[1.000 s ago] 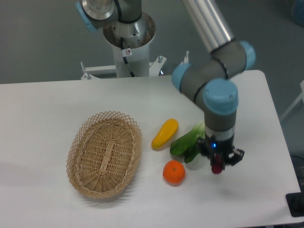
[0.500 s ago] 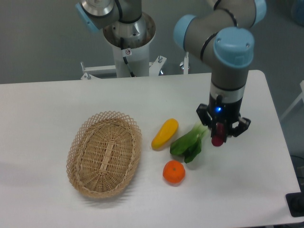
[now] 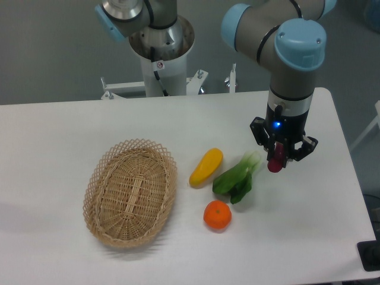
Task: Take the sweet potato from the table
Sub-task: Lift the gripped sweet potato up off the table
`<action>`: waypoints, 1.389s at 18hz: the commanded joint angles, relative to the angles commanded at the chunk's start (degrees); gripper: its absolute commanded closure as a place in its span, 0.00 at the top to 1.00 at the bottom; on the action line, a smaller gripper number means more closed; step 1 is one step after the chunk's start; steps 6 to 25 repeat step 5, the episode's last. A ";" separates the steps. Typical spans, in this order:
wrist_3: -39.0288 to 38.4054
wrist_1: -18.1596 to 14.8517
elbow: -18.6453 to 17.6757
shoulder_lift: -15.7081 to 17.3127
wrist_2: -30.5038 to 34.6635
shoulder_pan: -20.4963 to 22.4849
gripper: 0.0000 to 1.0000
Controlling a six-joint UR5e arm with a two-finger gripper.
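Sweet potato point(image 3: 275, 160) observed hanging upright between the fingers of the gripper point(image 3: 277, 159), clear of the table point(image 3: 53, 136) and above its right-hand portion; only the dark red lower end of the vegetable shows below the fingers. Gripper is clamped on the sweet potato, pointing straight down, with a blue indicator lit on the wrist above it. Leafy green vegetable point(image 3: 236, 180) lies on the tabletop just to the left of and below the held item, its pale stalk end pointing toward the gripper. Yellow squash point(image 3: 206, 167) lies just beside the leaves on their left, set at a slant. Orange point(image 3: 217, 215) sits near the leaf tips, toward the front edge. Oval wicker basket point(image 3: 130, 192) rests further left, well apart from the gripper.
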 joint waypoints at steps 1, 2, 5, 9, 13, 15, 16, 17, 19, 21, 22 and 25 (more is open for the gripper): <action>0.00 0.00 0.00 0.00 0.00 0.00 0.24; 0.00 0.00 0.00 0.00 0.00 0.00 0.24; 0.00 0.09 0.17 0.00 0.00 0.00 0.24; 0.00 0.09 0.17 0.00 0.00 0.00 0.24; 0.00 0.09 0.17 0.00 0.00 0.00 0.24; 0.00 0.09 0.17 0.00 0.00 0.00 0.24; 0.00 0.09 0.17 0.00 0.00 0.00 0.24; 0.00 0.09 0.17 0.00 0.00 0.00 0.24; 0.00 0.09 0.17 0.00 0.00 0.00 0.24; 0.00 0.09 0.17 0.00 0.00 0.00 0.24; 0.00 0.09 0.17 0.00 0.00 0.00 0.24; 0.00 0.09 0.17 0.00 0.00 0.00 0.24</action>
